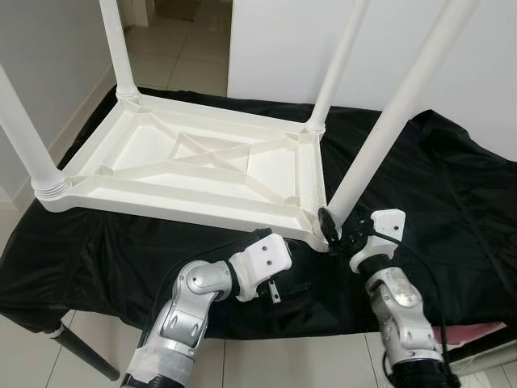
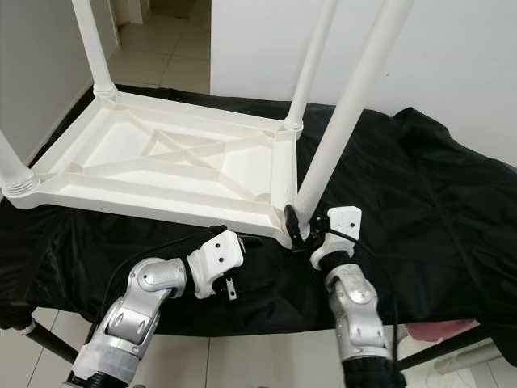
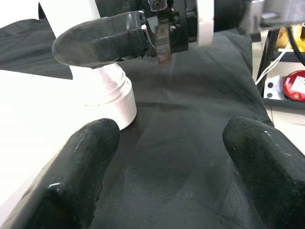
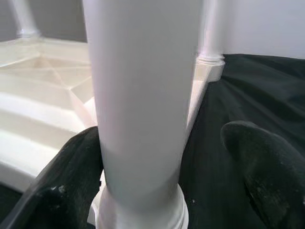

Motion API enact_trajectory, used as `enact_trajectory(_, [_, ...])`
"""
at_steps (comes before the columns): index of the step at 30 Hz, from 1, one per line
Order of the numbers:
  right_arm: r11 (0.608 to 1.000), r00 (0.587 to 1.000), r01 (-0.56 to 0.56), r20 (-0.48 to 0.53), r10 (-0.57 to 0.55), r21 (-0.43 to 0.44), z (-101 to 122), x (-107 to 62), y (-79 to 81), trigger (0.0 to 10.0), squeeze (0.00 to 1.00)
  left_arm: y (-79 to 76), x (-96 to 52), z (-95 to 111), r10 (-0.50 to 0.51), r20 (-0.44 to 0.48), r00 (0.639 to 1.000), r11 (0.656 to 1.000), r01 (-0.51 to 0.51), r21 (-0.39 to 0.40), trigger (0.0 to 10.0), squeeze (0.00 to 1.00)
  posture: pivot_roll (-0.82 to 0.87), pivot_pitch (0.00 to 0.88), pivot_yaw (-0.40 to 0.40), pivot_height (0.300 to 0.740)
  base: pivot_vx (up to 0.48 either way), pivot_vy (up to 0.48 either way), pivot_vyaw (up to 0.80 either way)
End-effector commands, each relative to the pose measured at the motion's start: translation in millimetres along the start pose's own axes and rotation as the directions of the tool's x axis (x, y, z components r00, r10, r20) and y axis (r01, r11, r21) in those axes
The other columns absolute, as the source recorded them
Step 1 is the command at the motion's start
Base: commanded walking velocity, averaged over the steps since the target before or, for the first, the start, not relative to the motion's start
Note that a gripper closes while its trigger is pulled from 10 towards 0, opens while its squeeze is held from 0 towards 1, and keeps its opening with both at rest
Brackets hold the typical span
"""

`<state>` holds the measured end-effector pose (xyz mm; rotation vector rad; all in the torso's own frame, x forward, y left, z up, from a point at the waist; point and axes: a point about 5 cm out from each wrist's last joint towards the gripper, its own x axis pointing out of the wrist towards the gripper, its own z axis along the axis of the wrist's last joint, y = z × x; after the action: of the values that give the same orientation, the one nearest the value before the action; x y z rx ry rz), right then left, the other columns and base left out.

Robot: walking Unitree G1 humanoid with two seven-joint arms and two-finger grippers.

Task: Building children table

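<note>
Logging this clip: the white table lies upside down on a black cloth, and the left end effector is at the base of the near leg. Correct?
Not quite: the right end effector is at the near leg's base, per the left eye view. The table does lie upside down on the black cloth.

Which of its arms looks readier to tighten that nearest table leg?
Probably the right. The right gripper has its open fingers around the base of the near leg; the left gripper sits beside the tabletop, open, on nothing.

Black cloth [image 1: 452, 194], tiled floor [image 1: 182, 48]
</note>
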<state>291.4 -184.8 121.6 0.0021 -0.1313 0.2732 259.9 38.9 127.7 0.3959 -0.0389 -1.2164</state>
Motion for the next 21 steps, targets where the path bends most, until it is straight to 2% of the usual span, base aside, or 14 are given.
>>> enact_trajectory(1, [0.999, 0.999, -0.039, 0.002, 0.039, 0.0, 1.1, 0.5, -9.1, 10.0, 0.0, 10.0, 1.5, 4.5, 0.192, 0.015, 0.981, 0.981, -0.192, 0.003, 10.0, 0.0, -0.01, 0.0, -0.096, 0.74, 0.0, 0.0, 0.0])
enact_trajectory(4, [0.995, 0.995, -0.103, -0.01, 0.103, -0.002, 2.6, 3.4, -11.1, 10.0, 0.0, 10.1, 1.6, 5.1, 0.186, 0.016, 0.982, 0.982, -0.186, 0.007, 10.0, 0.0, -0.01, 0.0, -0.094, 0.74, 0.0, 0.0, 0.0])
enact_trajectory(7, [0.972, 0.972, -0.231, -0.038, 0.23, -0.032, 5.6, 12.6, -13.9, 10.0, 0.0, 12.5, -0.2, 3.0, 0.187, 0.004, 0.982, 0.982, -0.187, 0.018, 10.0, 0.0, 0.0, 0.0, -0.093, 0.74, 0.0, 0.0, 0.0])
enact_trajectory(11, [0.96, 0.96, -0.276, -0.056, 0.273, -0.042, 4.5, 18.3, -13.0, 10.0, 0.0, 14.9, -0.8, 2.5, 0.198, -0.001, 0.98, 0.98, -0.198, 0.021, 10.0, 0.0, 0.0, 0.0, -0.097, 0.74, 0.0, 0.0, 0.0])
enact_trajectory(12, [0.946, 0.945, -0.32, -0.085, 0.316, -0.049, 0.2, 26.1, -10.6, 8.2, 0.0, 16.8, -0.5, 3.4, 0.21, -0.001, 0.978, 0.977, -0.21, 0.023, 10.0, 0.0, 0.01, 0.0, -0.103, 0.74, 0.0, 0.0, 0.0])
enact_trajectory(13, [0.946, 0.945, -0.32, -0.085, 0.316, -0.049, 0.2, 26.1, -10.6, 8.2, 0.0, 16.8, -0.5, 3.4, 0.21, -0.001, 0.978, 0.977, -0.21, 0.023, 10.0, 0.0, 0.01, 0.0, -0.103, 0.74, 0.0, 0.0, 0.0])
enact_trajectory(14, [0.935, 0.933, -0.351, -0.106, 0.345, -0.045, -3.2, 29.0, -9.4, 6.5, 0.0, 17.2, 0.0, 4.0, 0.215, -0.001, 0.977, 0.976, -0.215, 0.026, 10.0, 0.0, 0.02, 0.0, -0.108, 0.74, 0.0, 0.0, 0.0])
enact_trajectory(15, [0.933, 0.93, -0.357, -0.11, 0.351, -0.043, -3.8, 29.2, -9.3, 6.5, 0.0, 17.2, 0.1, 4.1, 0.215, -0.001, 0.977, 0.976, -0.215, 0.027, 10.0, 0.0, 0.02, 0.0, -0.108, 0.74, 0.0, 0.0, 0.0])
enact_trajectory(16, [0.928, 0.924, -0.37, -0.122, 0.363, -0.043, -6.2, 29.4, -9.2, 5.3, 0.0, 17.4, -0.2, 4.1, 0.219, -0.004, 0.976, 0.975, -0.219, 0.031, 10.0, 0.0, 0.02, 0.0, -0.111, 0.74, 0.0, 0.0, 0.0])
enact_trajectory(17, [0.928, 0.924, -0.37, -0.122, 0.363, -0.043, -6.2, 29.4, -9.2, 5.3, 0.0, 17.4, -0.2, 4.1, 0.219, -0.004, 0.976, 0.975, -0.219, 0.031, 10.0, 0.0, 0.02, 0.0, -0.111, 0.74, 0.0, 0.0, 0.0])
enact_trajectory(18, [0.925, 0.92, -0.379, -0.13, 0.371, -0.043, -7.9, 29.5, -9.2, 3.8, 0.0, 17.5, -0.4, 4.2, 0.221, -0.005, 0.975, 0.975, -0.221, 0.034, 10.0, 0.0, 0.02, 0.0, -0.111, 0.74, 0.0, 0.0, 0.0])
enact_trajectory(19, [0.925, 0.92, -0.379, -0.13, 0.371, -0.043, -7.9, 29.5, -9.2, 3.8, 0.0, 17.5, -0.4, 4.2, 0.221, -0.005, 0.975, 0.975, -0.221, 0.034, 10.0, 0.0, 0.02, 0.0, -0.111, 0.74, 0.0, 0.0, 0.0])
enact_trajectory(20, [0.923, 0.917, -0.383, -0.14, 0.374, -0.043, -10.0, 29.5, -9.7, 1.8, 0.0, 17.9, -1.1, 4.0, 0.227, -0.007, 0.974, 0.973, -0.226, 0.035, 10.0, 0.0, 0.03, 0.0, -0.118, 0.74, 0.0, 0.0, 0.0])
enact_trajectory(21, [0.923, 0.917, -0.383, -0.14, 0.374, -0.043, -10.0, 29.5, -9.7, 1.8, 0.0, 17.9, -1.1, 4.0, 0.227, -0.007, 0.974, 0.973, -0.226, 0.035, 10.0, 0.0, 0.03, 0.0, -0.118, 0.74, 0.0, 0.0, 0.0])
